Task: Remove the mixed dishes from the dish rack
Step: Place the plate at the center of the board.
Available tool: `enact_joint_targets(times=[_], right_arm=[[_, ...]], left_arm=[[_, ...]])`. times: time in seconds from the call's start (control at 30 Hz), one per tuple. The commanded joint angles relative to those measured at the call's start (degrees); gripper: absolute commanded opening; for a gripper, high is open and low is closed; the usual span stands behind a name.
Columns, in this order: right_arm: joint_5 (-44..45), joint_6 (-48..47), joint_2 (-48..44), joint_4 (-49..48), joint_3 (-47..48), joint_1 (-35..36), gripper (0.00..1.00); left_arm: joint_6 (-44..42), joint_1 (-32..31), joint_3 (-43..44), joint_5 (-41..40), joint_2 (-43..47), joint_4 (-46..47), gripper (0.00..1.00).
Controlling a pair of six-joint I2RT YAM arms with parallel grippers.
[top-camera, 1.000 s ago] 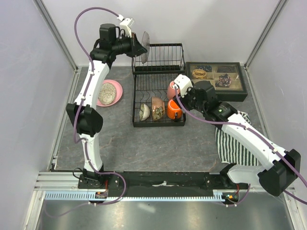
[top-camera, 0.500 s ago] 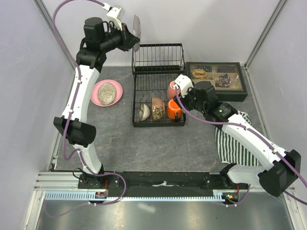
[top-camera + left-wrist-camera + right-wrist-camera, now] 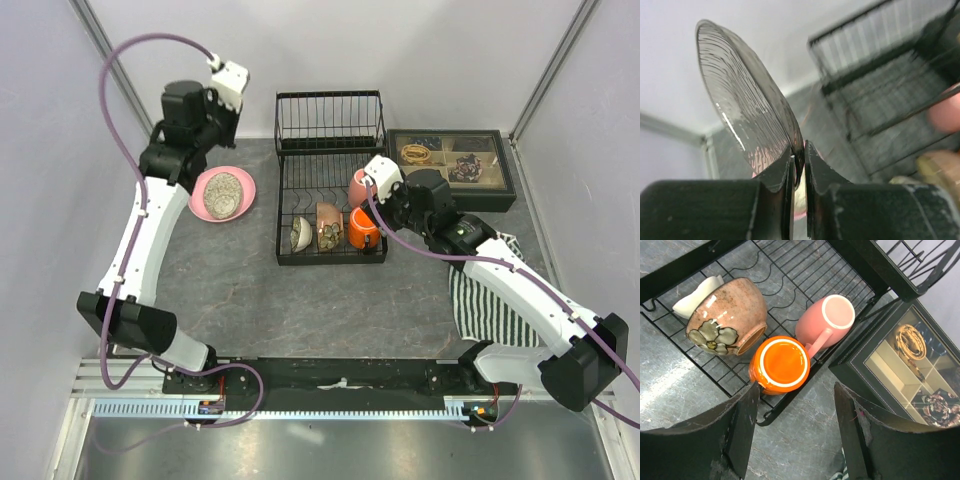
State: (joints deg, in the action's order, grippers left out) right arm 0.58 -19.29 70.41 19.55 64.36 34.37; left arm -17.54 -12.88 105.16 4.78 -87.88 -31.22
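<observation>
My left gripper [image 3: 799, 150] is shut on the rim of a grey ridged plate [image 3: 745, 110], held on edge in the air. In the top view this gripper [image 3: 212, 128] hangs above the pink plate [image 3: 240, 185], which bears a speckled dish [image 3: 222, 193]. The black dish rack [image 3: 330, 120] holds a small pale bowl [image 3: 301, 234], a brown bowl [image 3: 328, 226], an orange mug [image 3: 362, 228] and a pink mug [image 3: 360, 187]. My right gripper [image 3: 796, 387] is open and empty just above the orange mug [image 3: 782, 364], beside the pink mug [image 3: 827, 320] and brown bowl [image 3: 730, 315].
A dark compartmented tray of trinkets [image 3: 450, 160] stands right of the rack, close to my right gripper. A striped cloth [image 3: 485, 300] lies under the right arm. Walls close in the table at back and sides.
My left arm has swung left with the grey plate, from above the rack's back section to above the pink plate. The right arm has not moved.
</observation>
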Motion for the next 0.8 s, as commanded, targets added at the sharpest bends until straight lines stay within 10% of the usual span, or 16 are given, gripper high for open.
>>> enact_joint_targets(times=[0.0, 0.77], right_arm=[[-2.25, 1.0, -0.72, -2.68, 0.59, -0.09, 0.69], [-2.42, 1.27, -3.79, -2.68, -2.48, -0.97, 0.7]], left_arm=[[-8.56, 0.05, -13.8, -11.53, 2.27, 1.85, 0.02], [-15.42, 0.67, -30.64, -23.14, -15.04, 17.33, 0.02]])
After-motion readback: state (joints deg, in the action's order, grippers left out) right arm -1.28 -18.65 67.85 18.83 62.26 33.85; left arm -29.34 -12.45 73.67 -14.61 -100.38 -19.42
